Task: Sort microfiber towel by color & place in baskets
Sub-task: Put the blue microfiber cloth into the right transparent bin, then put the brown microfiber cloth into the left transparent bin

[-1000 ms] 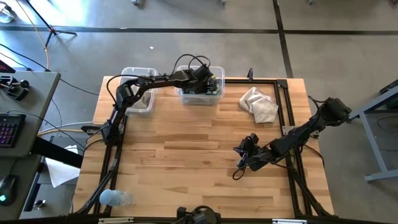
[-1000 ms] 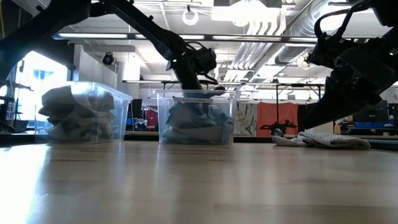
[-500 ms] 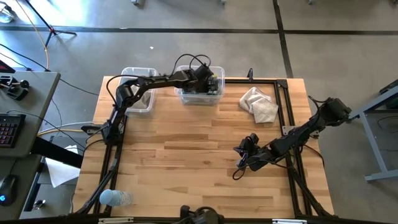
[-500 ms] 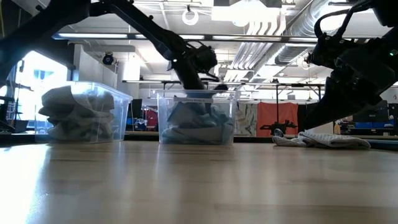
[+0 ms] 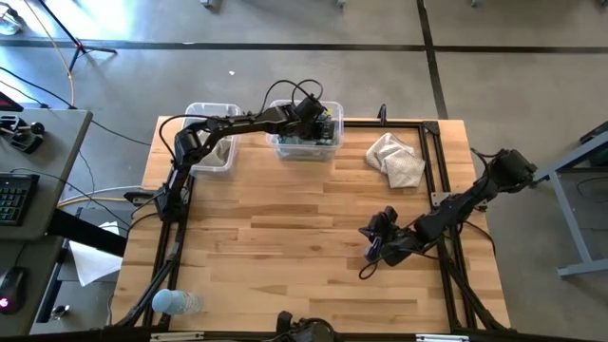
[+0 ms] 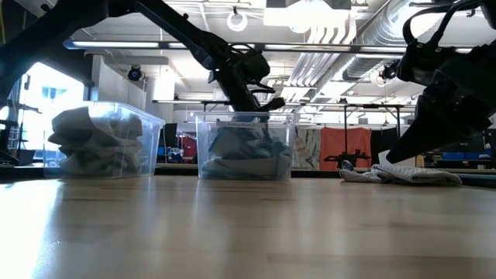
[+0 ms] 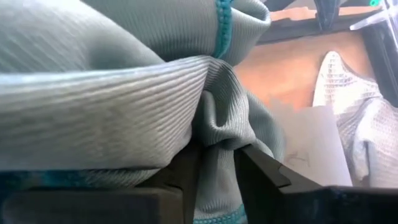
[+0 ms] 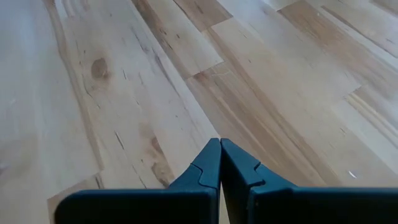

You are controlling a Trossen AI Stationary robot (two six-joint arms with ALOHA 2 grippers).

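My left gripper (image 5: 312, 123) reaches down into the middle clear basket (image 5: 328, 144) at the table's far edge and is opening around a pale teal-blue microfiber towel (image 7: 124, 93). That basket (image 6: 203, 147) holds a heap of teal towels (image 6: 244, 151). The other basket (image 5: 211, 142), to its left, holds beige-grey towels (image 6: 93, 143). A beige-grey towel (image 5: 394, 159) lies crumpled on the table at the far right. My right gripper (image 5: 370, 249) is shut and hovers low over bare wood right of the table's middle. My left gripper is loosening around a bunched fold of the teal towel (image 7: 219, 158) between its two fingers (image 7: 264, 171), coming from above into the basket. The cloth bulges over and around the fingers, slack. Its stitched teal edge (image 7: 221, 25) runs just beyond the fold.
A black frame rail (image 5: 432, 152) runs along the table's right and far sides beside the loose towel. A clear plastic bottle (image 5: 176, 302) lies at the near left corner. Bare wood (image 5: 275, 237) spans the table's middle and near side.
My right gripper has stayed in place, shut. My left gripper has stayed in the middle basket, now opening around the teal towel.
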